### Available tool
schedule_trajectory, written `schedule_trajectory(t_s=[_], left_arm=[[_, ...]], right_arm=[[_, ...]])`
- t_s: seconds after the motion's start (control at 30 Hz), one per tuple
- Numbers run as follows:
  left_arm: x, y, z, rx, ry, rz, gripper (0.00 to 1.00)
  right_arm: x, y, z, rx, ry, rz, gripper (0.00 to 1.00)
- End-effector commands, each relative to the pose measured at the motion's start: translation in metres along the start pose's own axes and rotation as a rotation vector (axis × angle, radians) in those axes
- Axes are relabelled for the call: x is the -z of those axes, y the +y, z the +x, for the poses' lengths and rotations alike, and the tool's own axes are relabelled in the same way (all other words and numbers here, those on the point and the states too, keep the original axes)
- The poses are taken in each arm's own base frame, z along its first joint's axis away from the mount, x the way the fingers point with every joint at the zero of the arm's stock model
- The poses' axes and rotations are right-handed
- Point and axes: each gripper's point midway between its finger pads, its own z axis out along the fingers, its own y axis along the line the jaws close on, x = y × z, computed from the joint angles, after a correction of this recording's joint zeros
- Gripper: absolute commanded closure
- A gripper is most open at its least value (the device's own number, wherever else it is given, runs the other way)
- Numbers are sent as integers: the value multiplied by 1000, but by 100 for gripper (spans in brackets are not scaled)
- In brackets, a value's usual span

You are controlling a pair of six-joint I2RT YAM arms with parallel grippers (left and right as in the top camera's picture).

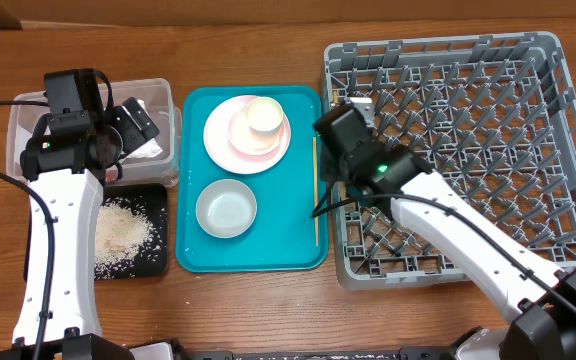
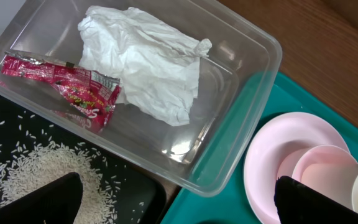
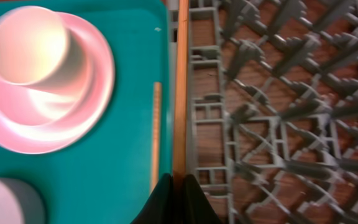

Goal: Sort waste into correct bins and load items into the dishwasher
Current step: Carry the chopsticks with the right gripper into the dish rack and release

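My left gripper (image 1: 131, 118) (image 2: 178, 190) is open and empty above the near corner of the clear tub (image 1: 18, 115) (image 2: 253, 81). The tub holds the crumpled white napkin (image 2: 145, 62) and the red sauce packet (image 2: 73, 87). Rice (image 1: 118, 232) (image 2: 36, 168) lies in the black tray (image 1: 158, 262) (image 2: 135, 193). My right gripper (image 1: 326, 203) (image 3: 179, 186) is shut on a wooden chopstick (image 3: 179, 93) at the left edge of the grey rack (image 1: 468, 150) (image 3: 278, 124). A second chopstick (image 1: 315, 190) (image 3: 156, 137) lies on the teal tray.
The teal tray (image 1: 288, 250) (image 3: 123, 31) (image 2: 241, 124) carries stacked pink plates (image 1: 218, 135) (image 2: 272, 149) with a cream cup (image 1: 265, 116) (image 3: 30, 46) on them, and a pale grey bowl (image 1: 226, 208) (image 3: 5, 202). The rack stands right beside it.
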Motion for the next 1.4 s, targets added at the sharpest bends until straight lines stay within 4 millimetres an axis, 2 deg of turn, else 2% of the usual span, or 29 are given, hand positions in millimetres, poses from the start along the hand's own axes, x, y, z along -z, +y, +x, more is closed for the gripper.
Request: schedule_trajectory(t_s=[0.0, 0.2, 0.37, 0.8, 1.07, 1.27, 1.3, 1.37], left_arm=[[6, -4, -8, 11, -25, 11, 0], [6, -4, -8, 11, -25, 12, 0], [6, -4, -8, 11, -24, 12, 0], [6, -4, -8, 11, -25, 12, 0], [6, -4, -8, 11, -25, 11, 0], [6, -3, -8, 11, -25, 11, 0], [6, -4, -8, 11, -25, 12, 0], [6, -4, -8, 11, -25, 12, 0]], right_arm=[[8, -16, -15, -6, -31, 32, 96], [3, -43, -12, -38, 9, 89, 96], [0, -54, -9, -47, 25, 111, 96], [-2, -60, -9, 123, 41, 119, 96], [-6, -70, -6, 111, 68, 142, 96], [-7, -71, -6, 110, 71, 144, 96], [-7, -71, -6, 110, 71, 144, 95], [-7, -71, -6, 110, 71, 144, 85]])
